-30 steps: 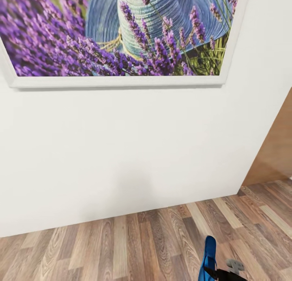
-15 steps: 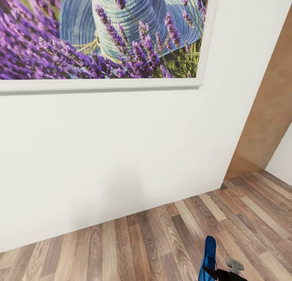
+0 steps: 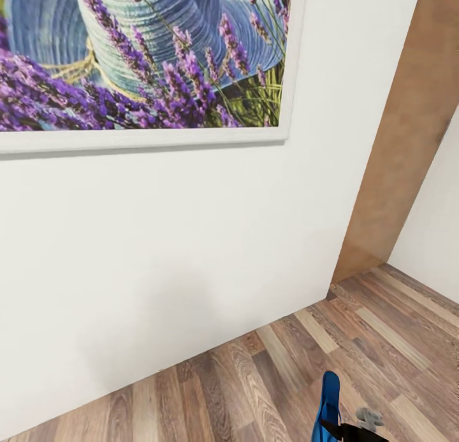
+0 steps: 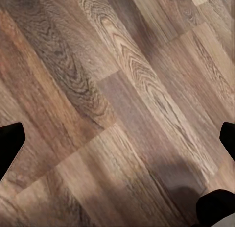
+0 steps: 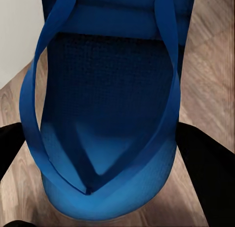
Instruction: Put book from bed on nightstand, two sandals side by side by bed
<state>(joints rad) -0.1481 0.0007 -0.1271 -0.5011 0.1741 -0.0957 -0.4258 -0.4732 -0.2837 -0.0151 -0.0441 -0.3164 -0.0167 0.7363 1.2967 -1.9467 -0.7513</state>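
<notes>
Blue sandal (image 3: 329,404) held on edge at lower right of head view, long axis running away from robot toward white wall (image 3: 191,238). Sandal clamped between right gripper (image 5: 105,153) fingers, straps facing wrist camera. Left gripper (image 4: 117,138) fingers spread wide over wood-plank floor (image 4: 107,89), nothing between. Lavender picture (image 3: 140,60) hung on wall ahead; brown door (image 3: 408,130) at right.

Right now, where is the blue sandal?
The blue sandal is held in the right gripper, low at the right of the head view, above the wood-plank floor near the white wall.
</notes>
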